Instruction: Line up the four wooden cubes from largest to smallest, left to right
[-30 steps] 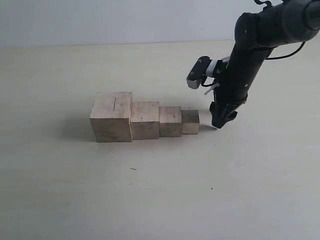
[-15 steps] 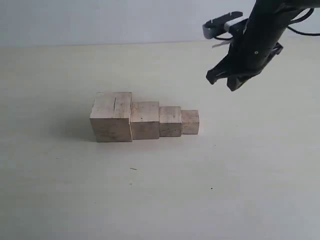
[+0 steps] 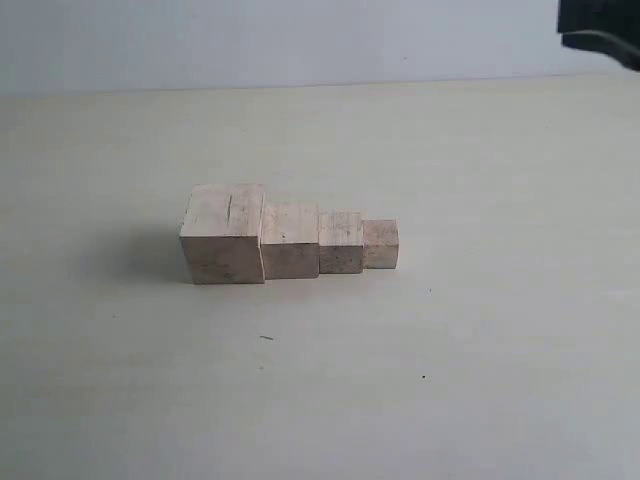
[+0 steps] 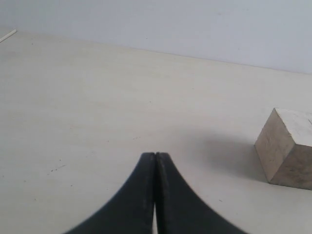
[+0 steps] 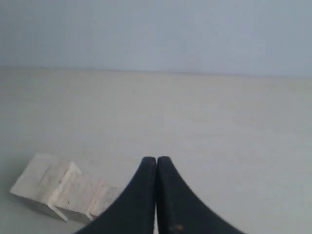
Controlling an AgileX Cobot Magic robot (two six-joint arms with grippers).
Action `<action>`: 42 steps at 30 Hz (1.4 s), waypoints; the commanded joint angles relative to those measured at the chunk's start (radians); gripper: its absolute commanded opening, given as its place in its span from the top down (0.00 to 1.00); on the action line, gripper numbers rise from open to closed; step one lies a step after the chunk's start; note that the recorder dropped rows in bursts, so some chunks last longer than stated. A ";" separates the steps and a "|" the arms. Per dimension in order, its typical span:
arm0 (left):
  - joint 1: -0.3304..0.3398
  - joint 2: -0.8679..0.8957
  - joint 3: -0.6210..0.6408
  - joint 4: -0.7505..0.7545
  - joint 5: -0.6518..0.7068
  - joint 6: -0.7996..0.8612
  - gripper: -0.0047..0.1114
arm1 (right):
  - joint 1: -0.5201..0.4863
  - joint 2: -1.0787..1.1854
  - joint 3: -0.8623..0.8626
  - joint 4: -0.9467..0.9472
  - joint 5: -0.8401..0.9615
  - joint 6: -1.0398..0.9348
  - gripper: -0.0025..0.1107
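Four pale wooden cubes stand touching in a row on the table. The largest cube (image 3: 224, 233), with a thin slit on top, is at the left, followed by the second cube (image 3: 290, 240), the third cube (image 3: 341, 242) and the smallest cube (image 3: 380, 244) at the right. The left wrist view catches the largest cube (image 4: 287, 148) off to one side of my left gripper (image 4: 155, 155), which is shut and empty. My right gripper (image 5: 156, 159) is shut and empty, raised far from the row of cubes (image 5: 58, 190). Only a dark bit of the right arm (image 3: 600, 25) shows at the exterior view's top right corner.
A pale beige table (image 3: 450, 380) runs back to a light wall (image 3: 300, 40). A few tiny dark specks (image 3: 267, 338) lie in front of the row.
The right arm has lifted away from beside the smallest cube, going up and to the right, almost out of the exterior view. The cubes have not moved.
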 commanded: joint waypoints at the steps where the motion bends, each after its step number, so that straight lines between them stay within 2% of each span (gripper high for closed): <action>1: -0.005 -0.005 0.003 -0.005 -0.008 0.000 0.96 | 0.001 -0.145 0.004 0.005 0.005 0.000 0.98; 13: -0.005 -0.005 0.003 -0.005 -0.008 0.000 0.96 | -0.009 -0.444 0.004 0.000 0.005 0.000 0.98; 16: -0.005 -0.005 0.003 -0.005 -0.008 0.000 0.96 | -0.099 -0.511 0.019 -0.016 0.002 -0.006 0.98; 19: -0.005 -0.005 0.003 -0.005 -0.008 0.000 0.96 | -0.243 -0.567 0.083 -0.038 -0.013 -0.008 0.98; 23: -0.005 -0.005 0.003 -0.005 -0.008 0.000 0.96 | -0.446 -0.646 0.282 -0.054 -0.125 -0.008 0.98; 26: -0.005 -0.005 0.003 -0.005 -0.008 0.000 0.96 | -0.504 -0.711 0.464 -0.064 -0.235 -0.008 0.98; 32: -0.005 -0.005 0.003 -0.005 -0.008 0.000 0.96 | -0.495 -0.862 0.679 -0.088 -0.257 -0.008 0.98; 42: -0.005 -0.005 0.003 -0.005 -0.008 0.000 0.96 | -0.470 -0.974 0.771 -0.088 -0.177 -0.008 0.98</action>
